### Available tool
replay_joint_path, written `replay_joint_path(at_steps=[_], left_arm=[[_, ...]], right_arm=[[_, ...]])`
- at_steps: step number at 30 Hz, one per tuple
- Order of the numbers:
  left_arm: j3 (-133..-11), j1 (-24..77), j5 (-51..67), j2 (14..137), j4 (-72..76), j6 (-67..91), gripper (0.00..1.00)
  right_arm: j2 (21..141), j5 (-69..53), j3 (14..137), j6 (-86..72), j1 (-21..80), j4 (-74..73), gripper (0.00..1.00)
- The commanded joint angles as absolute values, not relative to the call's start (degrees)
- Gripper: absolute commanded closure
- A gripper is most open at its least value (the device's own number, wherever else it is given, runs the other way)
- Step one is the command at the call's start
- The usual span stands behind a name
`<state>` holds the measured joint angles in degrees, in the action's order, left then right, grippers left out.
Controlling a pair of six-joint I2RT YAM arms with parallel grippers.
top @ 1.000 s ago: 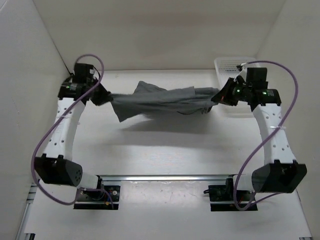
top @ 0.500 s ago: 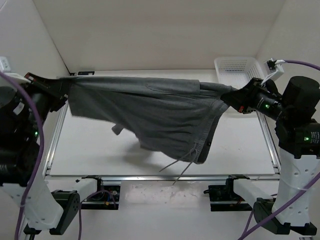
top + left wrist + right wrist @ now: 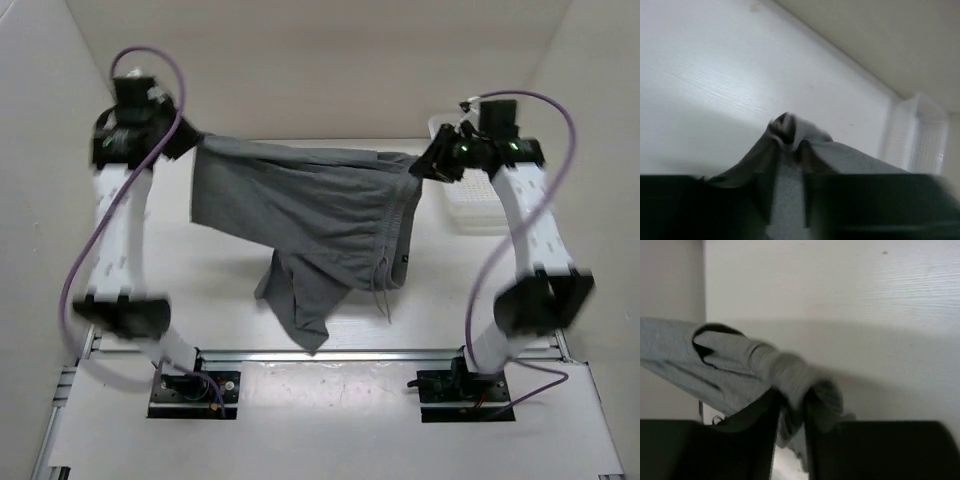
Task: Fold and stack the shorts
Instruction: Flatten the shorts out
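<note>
The shorts [image 3: 310,215] hang spread out (drawstring [image 3: 385,295] dangling), the left tool [image 3: 190,148] opening on their ten-o'clock corner and the right tool [image 3: 422,170] opening on the two-o'clock corner.

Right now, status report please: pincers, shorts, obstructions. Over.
Left pincer opening on shorts, right pincer likewise. Shorts hanging spread between them, lower part dangling. White basket by right pincer.

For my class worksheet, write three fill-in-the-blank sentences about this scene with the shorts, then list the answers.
1. The shorts are ____ in colour.
2. The left gripper and the right gripper hold them up above the ____.
3. The white basket stands on the ____ arm's side.
Missing words: grey; table; right.
</note>
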<state>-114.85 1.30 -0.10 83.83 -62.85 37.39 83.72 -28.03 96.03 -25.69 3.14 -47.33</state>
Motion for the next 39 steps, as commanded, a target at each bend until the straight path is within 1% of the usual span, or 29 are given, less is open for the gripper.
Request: replay_joint_path(at_steps=[1, 2, 3, 4, 5, 6, 7, 8, 9, 10, 12, 13, 14, 15, 16, 17, 19, 20, 21, 23, 25, 26, 29, 32, 34, 35, 36, 37, 39], left_arm=[[-124.2, 0.2, -2.6, 104.2, -59.1, 33.3, 0.57], [-138.7, 0.8, -1.6, 109.8, -63.7, 32.7, 0.46], [-146.4, 0.8, -0.7, 115.0, -68.9, 32.0, 0.42], [-152.5, 1.3, -0.7, 121.6, -76.5, 31.5, 0.37], [-155.4, 2.1, -0.7, 122.2, -77.4, 31.5, 0.32], [-151.1, 2.1, -0.7, 120.9, -76.9, 30.9, 0.26], [-145.9, 2.1, -1.2, 115.3, -75.2, 30.9, 0.24], [-132.6, 2.6, -1.2, 111.5, -68.5, 30.9, 0.24], [-126.1, 2.6, -0.5, 107.7, -65.1, 30.9, 0.24], [-120.4, 2.6, 0.8, 104.1, -63.0, 31.5, 0.26], [-106.1, 4.5, 1.3, 95.0, -59.9, 32.2, 0.34], [-101.8, 5.3, 1.3, 92.8, -59.2, 32.2, 0.47], [-97.7, 6.9, 1.3, 89.2, -59.2, 32.8, 0.55], [-89.7, 7.8, 2.4, 87.8, -58.4, 33.6, 0.61], [-85.9, 8.7, 3.2, 86.8, -57.8, 33.6, 0.65], [-82.4, 9.6, 3.2, 86.1, -57.2, 34.3, 0.70], [-74.1, 11.9, 3.2, 86.1, -55.3, 36.4, 0.70], [-72.1, 12.6, 4.1, 86.1, -54.4, 36.4, 0.68], [-69.1, 13.9, 4.1, 86.7, -53.6, 37.8, 0.56], [-67.0, 14.5, 4.1, 88.8, -51.2, 38.5, 0.50], [-65.7, 15.2, 4.1, 91.0, -50.0, 38.5, 0.44], [-65.7, 15.2, 4.1, 92.3, -50.0, 38.5, 0.42], [-65.7, 15.8, 4.1, 97.3, -48.5, 38.5, 0.40], [-67.2, 17.0, 3.5, 102.6, -48.0, 38.0, 0.40], [-67.8, 17.1, 3.0, 105.7, -47.4, 38.0, 0.47], [-68.4, 17.1, 3.0, 106.5, -47.4, 38.0, 0.54], [-68.4, 17.1, 3.0, 107.0, -47.4, 38.0, 0.79], [-68.4, 17.1, 2.4, 107.1, -47.4, 38.5, 0.90], [-68.4, 17.1, 2.4, 106.4, -47.4, 38.5, 0.90]], right_arm=[[102.7, -16.5, 106.0, -24.9, 3.4, -45.9, 0.57], [105.4, -16.5, 109.7, -25.7, 3.4, -47.5, 0.48], [106.8, -16.5, 113.4, -26.2, 3.4, -48.1, 0.41], [106.8, -15.9, 113.5, -27.0, 3.4, -48.1, 0.26], [105.7, -15.2, 112.4, -27.0, 4.6, -46.6, 0.20], [104.2, -12.4, 109.3, -27.0, 5.4, -45.8, 0.15], [101.2, -10.7, 107.3, -27.0, 6.0, -45.3, 0.15], [99.5, -9.7, 105.0, -27.0, 7.0, -44.5, 0.15], [97.8, -9.7, 102.3, -27.0, 7.6, -44.0, 0.17], [94.2, -9.1, 95.9, -27.0, 7.6, -43.9, 0.24], [87.8, -9.1, 88.0, -27.0, 9.5, -41.1, 0.33], [85.8, -8.4, 79.9, -27.6, 10.5, -40.3, 0.49], [83.9, -8.4, 75.9, -28.9, 10.5, -39.1, 0.58], [80.7, -8.4, 68.7, -28.9, 11.4, -38.1, 0.64], [79.6, -8.4, 65.8, -29.4, 12.2, -37.4, 0.73], [78.8, -7.8, 63.2, -29.4, 12.2, -36.7, 0.75], [78.2, -7.8, 58.4, -29.4, 12.2, -36.1, 0.75], [78.2, -8.3, 57.5, -29.4, 12.2, -36.1, 0.66], [77.7, -8.3, 56.9, -28.7, 12.7, -35.3, 0.60], [78.4, -8.3, 56.3, -28.1, 13.3, -35.3, 0.43], [79.0, -8.9, 56.2, -27.6, 13.9, -35.3, 0.36], [79.0, -8.9, 55.7, -27.6, 14.4, -35.3, 0.25], [79.5, -9.6, 54.4, -27.6, 14.4, -34.1, 0.14], [81.1, -11.4, 54.4, -27.6, 14.4, -33.6, 0.14], [82.7, -12.0, 53.9, -27.6, 14.4, -32.4, 0.14], [82.7, -12.5, 53.9, -27.6, 14.4, -32.4, 0.17], [83.4, -12.5, 53.3, -28.1, 14.4, -31.1, 0.19], [84.1, -12.5, 53.3, -28.1, 14.4, -30.5, 0.21], [85.2, -13.2, 53.3, -28.6, 14.4, -28.8, 0.27]])
